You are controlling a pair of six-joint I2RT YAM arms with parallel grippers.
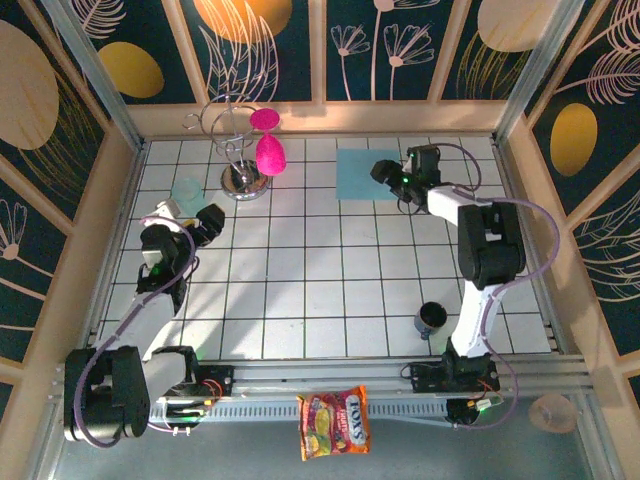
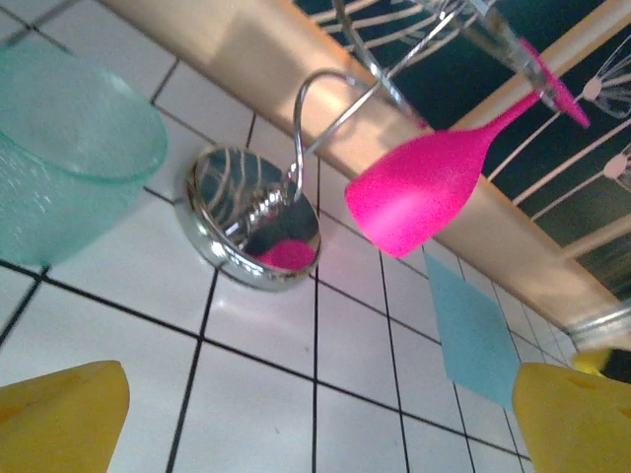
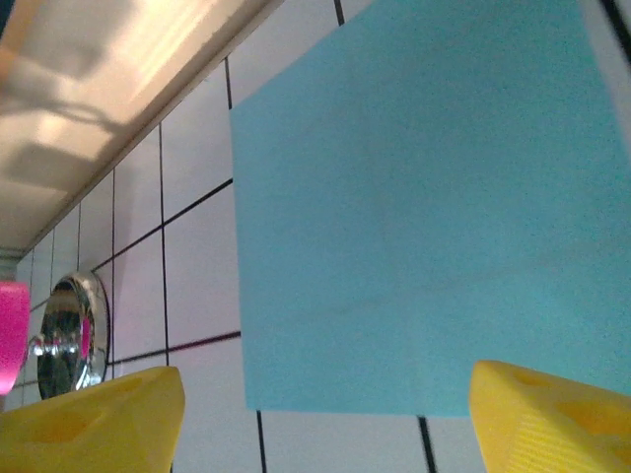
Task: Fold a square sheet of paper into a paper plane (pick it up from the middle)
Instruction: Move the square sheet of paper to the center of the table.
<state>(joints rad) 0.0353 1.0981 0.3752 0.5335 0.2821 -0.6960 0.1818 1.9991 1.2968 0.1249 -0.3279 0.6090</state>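
White tiled tabletop (image 1: 320, 300) with dark grid lines sits inside walls patterned with flowers. The square sheet of paper (image 1: 368, 174), light blue, lies flat to the right of the chrome goblet stand (image 1: 243, 180), close to the back wall. The right claw (image 3: 325, 419) is at the sheet's edge farthest from the stand, yellow fingers spread apart and gripping nothing. Whether it touches the paper I cannot tell. The left claw (image 2: 315, 429) stands wide and empty left of the stand, beside a pale teal cup (image 1: 186, 190).

Quantity one: square sheet of paper (image 1: 368, 174) at 1 o'clock. One pink goblet hangs on one chrome rack (image 1: 243, 180) at 11 o'clock. Also present: one teal cup (image 1: 187, 190), one dark cup (image 1: 431, 318), one snack packet (image 1: 335, 422).
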